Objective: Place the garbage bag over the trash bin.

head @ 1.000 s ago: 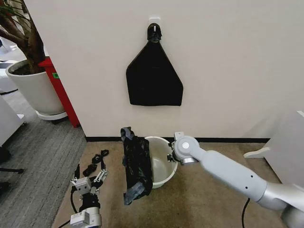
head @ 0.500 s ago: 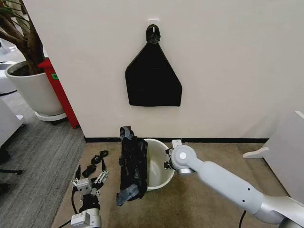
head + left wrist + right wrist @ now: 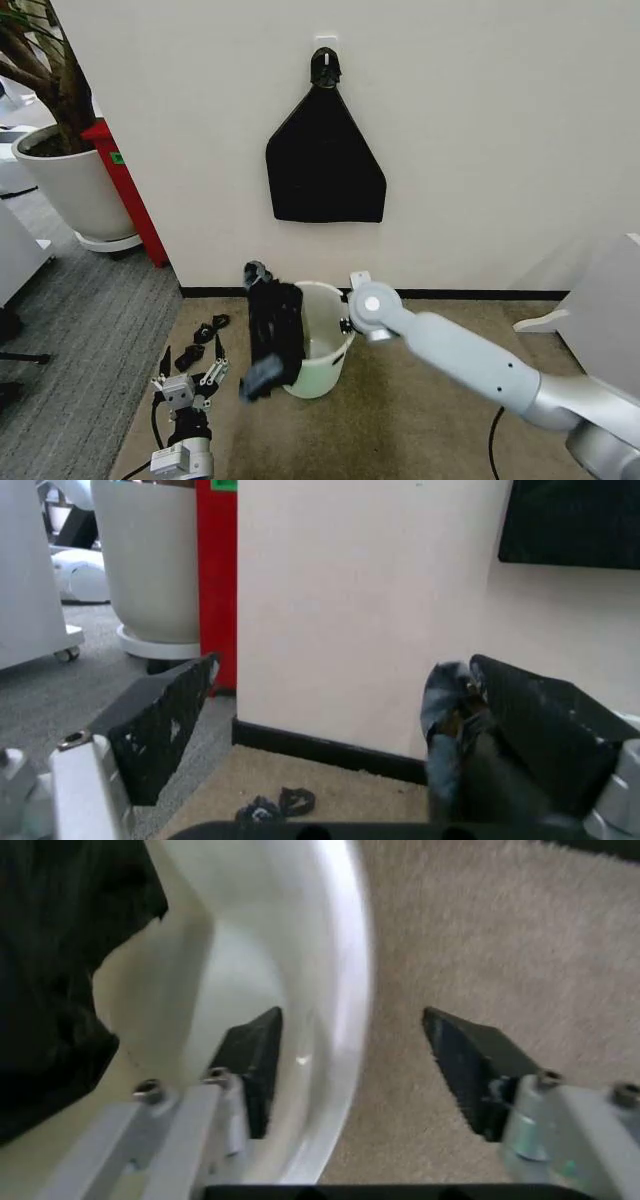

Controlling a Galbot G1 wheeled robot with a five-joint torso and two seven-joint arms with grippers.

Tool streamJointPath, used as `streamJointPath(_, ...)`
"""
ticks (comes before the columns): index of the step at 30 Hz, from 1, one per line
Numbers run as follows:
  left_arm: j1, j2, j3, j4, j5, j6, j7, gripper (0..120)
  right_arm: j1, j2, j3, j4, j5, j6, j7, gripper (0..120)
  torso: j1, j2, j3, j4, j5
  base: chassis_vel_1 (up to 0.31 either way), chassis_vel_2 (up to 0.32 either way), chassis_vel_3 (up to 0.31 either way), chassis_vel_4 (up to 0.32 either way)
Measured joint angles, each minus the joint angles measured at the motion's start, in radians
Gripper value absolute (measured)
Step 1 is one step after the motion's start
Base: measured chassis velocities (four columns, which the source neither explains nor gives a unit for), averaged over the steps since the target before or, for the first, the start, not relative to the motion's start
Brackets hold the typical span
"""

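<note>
I see the trash bin point(image 3: 318, 345) on beige carpet near the wall, tilted, with the garbage bag point(image 3: 272, 335) draped over its rim on the robot's left side and hanging down outside. My right gripper point(image 3: 350, 1065) is spread apart, one finger inside the bin, the other outside, straddling the rim without squeezing it. My left gripper point(image 3: 187, 385) waits high over the carpet, fingers apart, holding nothing, well left of the bin
</note>
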Motion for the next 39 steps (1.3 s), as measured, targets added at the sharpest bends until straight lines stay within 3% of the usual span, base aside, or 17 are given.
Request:
streamJointPath(2, 0.000, 0.001, 0.000, 0.000, -0.001, 0.000, 0.000, 99, 0.005, 0.001, -0.005, 0.000, 0.002, 0.000, 0.002, 57, 0.000, 0.000, 0.000, 0.0001, 0.0002, 0.000, 0.000, 0.000, 0.000)
streamJointPath(5, -0.005, 0.013, -0.001, 0.000, -0.009, 0.002, 0.000, 99, 0.005, 0.002, 0.001, 0.015, -0.011, 0.000, 0.003, 71, 0.000, 0.000, 0.000, 0.0000, 0.0002, 0.000, 0.000, 0.000, 0.000)
streamJointPath(9, -0.018, 0.061, 0.005, 0.000, -0.073, 0.022, 0.008, 99, -0.026, 0.011, 0.067, 0.057, -0.122, 0.001, -0.004, 84, 0.000, 0.000, 0.000, -0.0001, 0.0000, 0.000, 0.000, 0.000, 0.000)
streamJointPath(12, -0.042, 0.145, 0.010, -0.017, -0.241, 0.053, 0.061, 99, -0.076, 0.017, 0.126, 0.165, -0.375, 0.002, -0.076, 94, 0.000, 0.000, 0.000, 0.0000, 0.0000, 0.000, 0.000, 0.000, 0.000)
streamJointPath(16, -0.103, 0.287, 0.022, -0.021, -0.498, 0.119, 0.130, 98, -0.223, 0.032, 0.181, 0.335, -0.887, 0.003, -0.360, 100, 0.000, 0.001, 0.000, -0.0004, -0.0003, 0.000, 0.000, 0.000, 0.000)
streamJointPath(17, -0.103, 0.287, 0.022, -0.021, -0.498, 0.119, 0.130, 98, -0.223, 0.032, 0.181, 0.335, -0.887, 0.003, -0.360, 100, 0.000, 0.001, 0.000, -0.0004, -0.0003, 0.000, 0.000, 0.000, 0.000)
streamJointPath(22, -0.229, 0.415, 0.080, 0.048, -0.665, 0.165, 0.152, 95, -0.334, 0.114, 0.190, 0.332, -1.312, 0.030, -0.612, 100, 0.000, 0.001, 0.000, -0.0004, -0.0004, 0.000, 0.000, 0.000, 0.000)
streamJointPath(25, -0.281, 0.449, 0.121, 0.097, -0.703, 0.166, 0.152, 94, -0.348, 0.148, 0.178, 0.311, -1.353, 0.042, -0.627, 100, 0.000, 0.001, 0.000, -0.0002, -0.0004, 0.000, 0.000, 0.000, 0.000)
streamJointPath(26, -0.373, 0.483, 0.194, 0.193, -0.761, 0.188, 0.155, 94, -0.361, 0.178, 0.148, 0.293, -1.380, 0.046, -0.635, 100, 0.000, 0.001, 0.000, -0.0001, -0.0004, 0.000, 0.000, 0.000, 0.000)
streamJointPath(28, -0.413, 0.493, 0.239, 0.235, -0.787, 0.214, 0.145, 93, -0.362, 0.178, 0.130, 0.289, -1.393, 0.046, -0.640, 100, 0.000, 0.001, 0.000, -0.0002, -0.0004, 0.000, 0.000, 0.000, 0.000)
streamJointPath(32, -0.450, 0.510, 0.296, 0.254, -0.808, 0.280, 0.101, 93, -0.361, 0.166, 0.124, 0.280, -1.407, 0.047, -0.648, 100, 0.000, 0.001, 0.000, -0.0004, -0.0001, 0.000, 0.000, 0.000, 0.000)
streamJointPath(39, -0.481, 0.519, 0.316, 0.263, -0.809, 0.387, 0.026, 91, -0.366, 0.151, 0.138, 0.281, -1.409, 0.050, -0.648, 100, 0.000, 0.001, 0.000, -0.0002, 0.0002, 0.000, 0.000, 0.000, 0.000)
